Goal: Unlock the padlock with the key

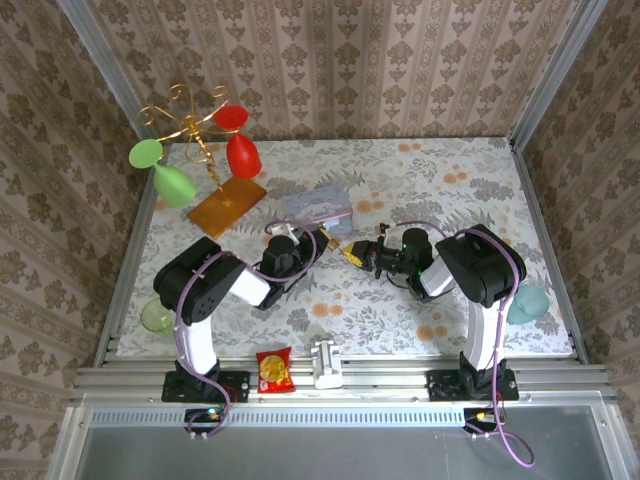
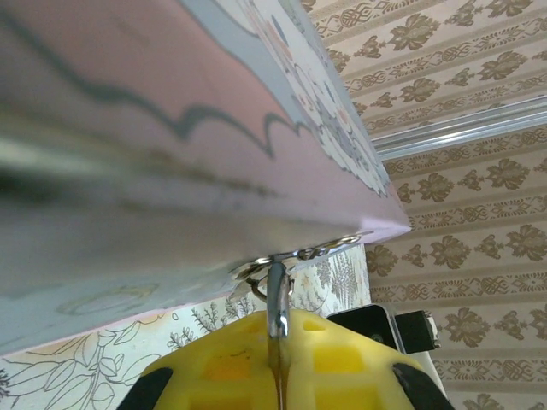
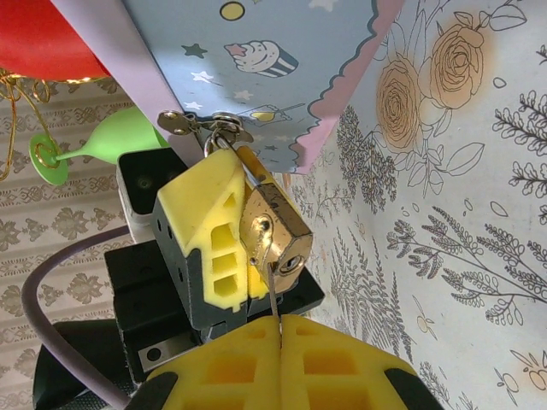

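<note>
Steel key (image 3: 272, 295) blade sits beside the keyhole on the padlock (image 3: 275, 229) end face, so insertion isn't done yet. Left to do, my read: insert it, turn it and pop the shackle (image 3: 220, 137), which looks still latched and is threaded through the hasp (image 3: 198, 120) of the pale blue tin (image 3: 256, 60).

Right fingers (image 3: 231, 367): pressed fully together, pinching the key's near end, blade pointing away toward the lock.

Left fingers (image 3: 209, 226): clamped on the padlock's shackle, bracing it.

Padlock sits at the tin's hasp edge, mid-bench (image 1: 450, 180), between the two arms, with the tin just behind it.
</note>
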### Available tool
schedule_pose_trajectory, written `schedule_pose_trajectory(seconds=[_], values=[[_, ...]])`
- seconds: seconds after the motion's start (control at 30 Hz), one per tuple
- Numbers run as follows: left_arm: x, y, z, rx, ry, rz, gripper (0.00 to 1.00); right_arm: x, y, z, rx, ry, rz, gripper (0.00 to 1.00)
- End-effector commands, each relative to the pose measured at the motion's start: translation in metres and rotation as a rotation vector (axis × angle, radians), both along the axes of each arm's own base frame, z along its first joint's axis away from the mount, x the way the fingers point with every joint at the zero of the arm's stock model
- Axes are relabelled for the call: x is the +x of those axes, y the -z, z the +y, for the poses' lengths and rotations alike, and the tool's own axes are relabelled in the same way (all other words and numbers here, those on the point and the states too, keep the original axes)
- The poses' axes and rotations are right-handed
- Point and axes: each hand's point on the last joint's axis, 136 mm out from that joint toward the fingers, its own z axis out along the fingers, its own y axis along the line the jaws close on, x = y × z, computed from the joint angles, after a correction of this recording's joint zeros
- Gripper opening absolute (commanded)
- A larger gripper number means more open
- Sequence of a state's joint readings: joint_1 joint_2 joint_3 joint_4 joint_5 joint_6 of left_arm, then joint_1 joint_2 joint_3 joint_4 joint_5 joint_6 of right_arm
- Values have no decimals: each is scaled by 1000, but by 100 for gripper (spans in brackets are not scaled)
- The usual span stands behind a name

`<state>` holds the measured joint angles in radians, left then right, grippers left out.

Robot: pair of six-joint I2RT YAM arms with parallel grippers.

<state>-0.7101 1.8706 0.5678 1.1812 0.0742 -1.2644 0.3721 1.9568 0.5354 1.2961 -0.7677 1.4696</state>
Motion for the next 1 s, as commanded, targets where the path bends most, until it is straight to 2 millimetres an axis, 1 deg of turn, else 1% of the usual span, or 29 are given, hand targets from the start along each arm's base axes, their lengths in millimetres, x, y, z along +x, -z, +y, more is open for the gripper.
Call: schedule_pose_trajectory(seconds=[0.0, 0.1, 0.23, 0.33, 0.4, 0.6, 0.73, 0.97], values=[[7, -50, -8, -113, 5, -100, 0, -1, 4, 4, 0, -20, -9, 0], [8, -52, -8, -117, 1, -103, 0, -1, 9, 4, -7, -18, -3, 0], [9, -54, -11, -122, 10, -107, 0, 0, 8, 3, -8, -18, -11, 0], [16, -51, 4, -118, -18, -100, 0, -2, 7, 2, -10, -16, -13, 0], [18, -50, 9, -114, -24, -98, 0, -3, 6, 1, -11, -14, -16, 0], [16, -52, 7, -121, -17, -98, 0, -2, 0, 1, -6, -15, -34, 0], [12, -53, -2, -140, 7, -92, 0, 0, -6, 2, -3, -18, -63, 0], [5, -55, -10, -155, 23, -89, 0, 2, -15, 3, 1, -18, -94, 0]])
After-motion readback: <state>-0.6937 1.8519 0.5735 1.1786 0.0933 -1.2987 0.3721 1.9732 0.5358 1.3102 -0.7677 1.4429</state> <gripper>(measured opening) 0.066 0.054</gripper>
